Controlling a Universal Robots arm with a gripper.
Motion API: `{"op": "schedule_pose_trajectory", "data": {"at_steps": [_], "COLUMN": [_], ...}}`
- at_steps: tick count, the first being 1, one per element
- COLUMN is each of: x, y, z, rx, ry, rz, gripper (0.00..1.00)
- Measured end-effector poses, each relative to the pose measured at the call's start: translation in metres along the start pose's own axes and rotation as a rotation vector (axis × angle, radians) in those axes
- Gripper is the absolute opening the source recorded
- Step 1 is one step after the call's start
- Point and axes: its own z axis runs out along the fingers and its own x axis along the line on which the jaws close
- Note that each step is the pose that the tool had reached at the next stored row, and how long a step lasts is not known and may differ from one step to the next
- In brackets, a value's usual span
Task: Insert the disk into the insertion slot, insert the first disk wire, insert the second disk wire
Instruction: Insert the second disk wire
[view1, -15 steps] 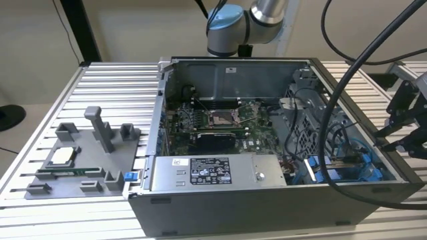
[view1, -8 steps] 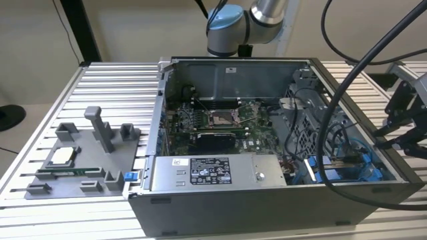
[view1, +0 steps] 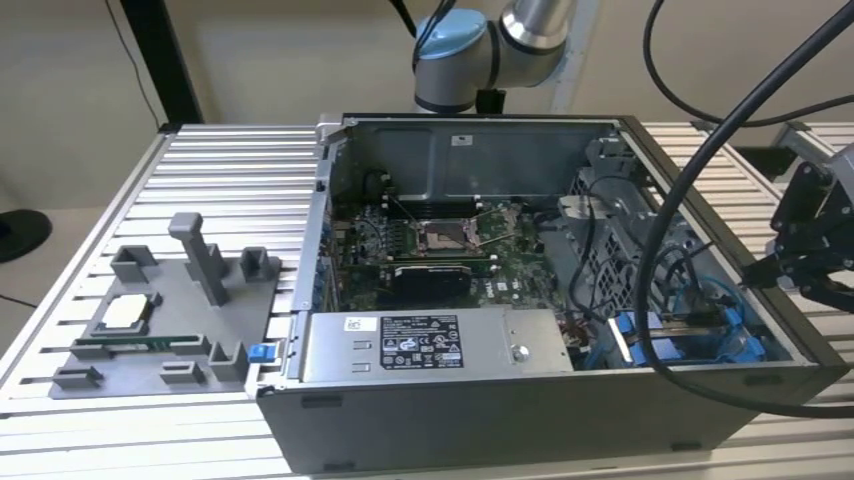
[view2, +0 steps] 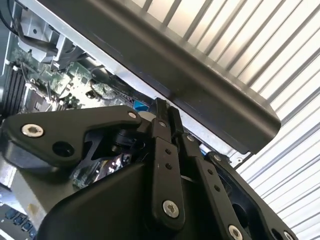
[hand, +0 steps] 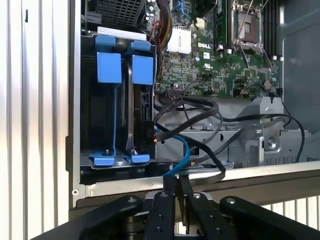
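Note:
The disk, edge-on in its bright blue carrier (hand: 142, 70), sits inside the insertion slot (hand: 89, 125), a grey sheet-metal bay at the case corner, next to a second blue carrier (hand: 108, 67). A thin blue wire (hand: 184, 152) and black wires (hand: 200, 107) loop beside the disk's end. Whether any wire is plugged into the disk I cannot tell. My gripper (hand: 173, 184) hovers just outside the case wall, above its rim (hand: 260, 172), fingers pressed together with nothing seen between them. In the exterior view my gripper (view1: 785, 270) hangs at the case's right side, near the blue carriers (view1: 667, 345).
The open computer case (view1: 534, 420) lies on a ribbed metal table (view1: 227, 160). A grey labelled power-supply box (view1: 427, 345) sits at its front, the motherboard (view1: 441, 240) behind. A grey fixture with parts (view1: 160, 320) stands at the exterior view's left. Thick black cables (view1: 694, 170) hang over the case.

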Motion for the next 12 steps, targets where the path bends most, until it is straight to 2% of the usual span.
{"op": "schedule_pose_trajectory", "data": {"at_steps": [4, 5, 8, 12], "x": [-0.0011, -0.0017, -0.0033, -0.0049], "y": [0.0004, 0.0006, 0.0027, 0.013], "z": [-0.0031, -0.0047, -0.009, -0.0118], "rx": [-0.0166, -0.0184, -0.0188, -0.0182], "ry": [0.0001, 0.0, 0.0, 0.0], "rz": [0.006, 0.007, 0.007, 0.007], "gripper": [0.0, 0.0, 0.0, 0.0]}}
